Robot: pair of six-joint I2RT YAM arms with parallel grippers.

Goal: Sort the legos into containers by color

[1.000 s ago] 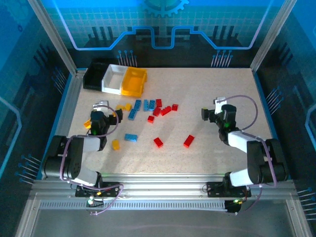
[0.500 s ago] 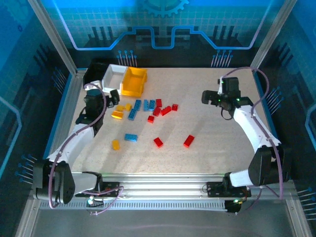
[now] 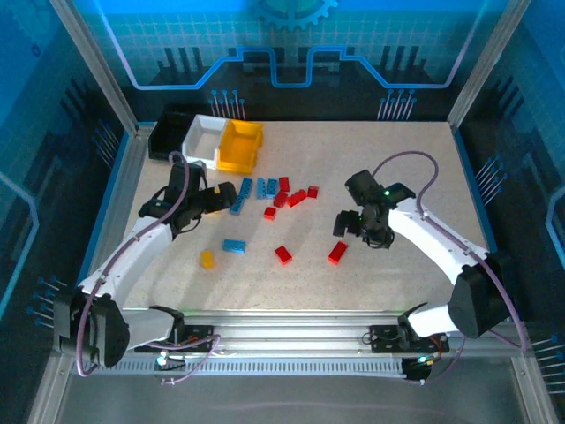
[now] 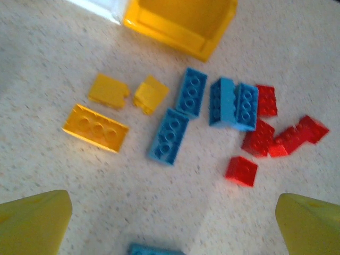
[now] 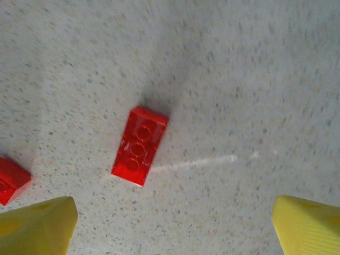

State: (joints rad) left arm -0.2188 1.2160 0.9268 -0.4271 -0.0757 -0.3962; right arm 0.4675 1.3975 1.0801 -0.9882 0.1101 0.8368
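Red, blue and yellow legos lie loose on the table. My left gripper [image 3: 216,196] [image 4: 172,207] hangs open above the cluster, holding nothing. Ahead of it lie a long yellow lego [image 4: 95,127], two small yellow legos [image 4: 108,90], blue legos [image 4: 169,136] and red legos [image 4: 241,171]. My right gripper [image 3: 357,225] [image 5: 175,207] is open over a long red lego [image 5: 139,146] [image 3: 337,253], which rests ahead of the jaws and left of centre. The containers stand at the back left: black [image 3: 168,137], white [image 3: 203,140], yellow [image 3: 240,146] [image 4: 183,24].
A second red lego [image 3: 282,254] [image 5: 10,179] lies left of the right gripper. A blue lego [image 3: 234,246] and a yellow lego [image 3: 207,258] sit nearer the front. Metal rails [image 3: 124,194] border the table [image 3: 397,159].
Both arms have swung in toward the table's middle. The left gripper came away from the bins to the lego cluster; the right gripper moved in from the right to above the red lego.
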